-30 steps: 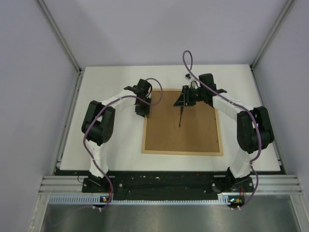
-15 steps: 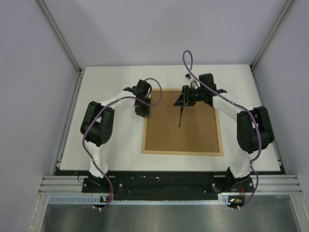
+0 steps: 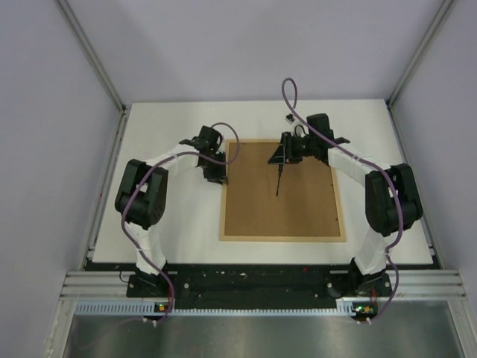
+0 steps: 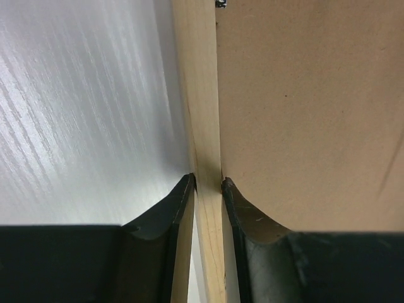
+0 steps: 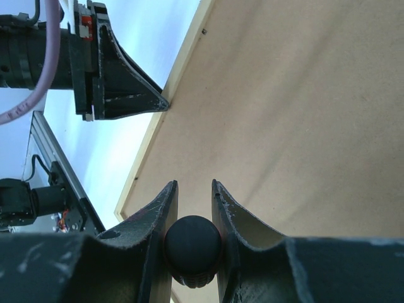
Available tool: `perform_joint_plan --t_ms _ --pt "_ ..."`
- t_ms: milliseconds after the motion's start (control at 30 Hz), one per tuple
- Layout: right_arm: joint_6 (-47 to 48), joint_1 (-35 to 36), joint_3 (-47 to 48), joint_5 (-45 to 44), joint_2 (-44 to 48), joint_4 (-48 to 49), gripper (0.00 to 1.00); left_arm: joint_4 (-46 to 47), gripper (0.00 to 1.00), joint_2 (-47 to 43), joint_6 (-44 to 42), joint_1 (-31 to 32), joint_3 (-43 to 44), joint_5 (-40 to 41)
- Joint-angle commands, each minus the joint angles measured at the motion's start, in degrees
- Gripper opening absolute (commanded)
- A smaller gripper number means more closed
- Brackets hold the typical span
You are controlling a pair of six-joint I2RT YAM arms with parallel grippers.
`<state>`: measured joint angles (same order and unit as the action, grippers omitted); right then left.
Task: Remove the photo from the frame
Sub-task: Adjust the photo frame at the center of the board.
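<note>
The frame lies face down on the white table, its brown backing board upward. The photo is hidden beneath the board. My left gripper sits at the frame's left side near the far corner. In the left wrist view this gripper is shut on the light-wood rim, one finger on each side. My right gripper hangs over the board's far part. In the right wrist view it is shut on the round black knob of a thin black tool, whose point hangs above the board.
White tabletop surrounds the frame on all sides. Aluminium rails with the arm bases run along the near edge. Enclosure walls and corner posts rise at the sides and back. A small metal tab sits on the rim's inner edge.
The left arm's elbow and wrist have swung left, and its jaws have narrowed onto the frame's rim. The right arm and its tool have not moved.
</note>
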<state>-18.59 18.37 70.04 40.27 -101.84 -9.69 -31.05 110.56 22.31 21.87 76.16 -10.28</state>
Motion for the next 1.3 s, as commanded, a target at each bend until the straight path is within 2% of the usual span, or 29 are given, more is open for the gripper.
perform_joint_plan --t_ms 0,333,400,433,500,733,867,1100,1267 --pt "0.57 0.35 0.18 -0.02 -1.51 2.13 0.0 6.87 0.0 -5.18 3.18 -2.88 -1.8 -8.78" --pt "0.22 0.44 0.71 -0.1 -2.75 2.13 0.0 12.77 0.0 -5.97 5.38 -5.43 -5.06 -18.28" --pt "-0.04 0.44 0.97 -0.72 -2.66 2.05 0.0 11.72 0.2 -5.89 5.21 -5.43 -3.66 -17.32" --pt "-0.04 0.35 1.15 -0.98 -2.75 1.87 0.0 11.02 0.25 -5.71 4.94 -5.61 -2.61 -16.97" --pt "-0.83 0.18 2.2 -1.51 -3.19 1.96 0.0 9.78 0.28 -5.01 4.77 -6.31 -0.32 -17.05" --pt "-9.17 -1.67 8.17 -4.93 -7.13 1.96 0.0 4.07 0.3 -0.01 2.4 -8.42 10.57 -15.65" --pt "-14.79 -1.85 12.13 -7.57 -9.86 2.4 0.0 2.75 0.3 5.0 1.34 -8.33 13.48 -13.98" --pt "-21.74 -1.85 13.37 -13.02 -11.89 5.91 0.0 3.27 0.3 9.49 0.9 -8.33 13.31 -15.73" --pt "-23.33 -1.93 14.33 -13.2 -13.03 6.79 0.0 4.24 0.29 10.02 1.34 -8.07 11.65 -17.66"
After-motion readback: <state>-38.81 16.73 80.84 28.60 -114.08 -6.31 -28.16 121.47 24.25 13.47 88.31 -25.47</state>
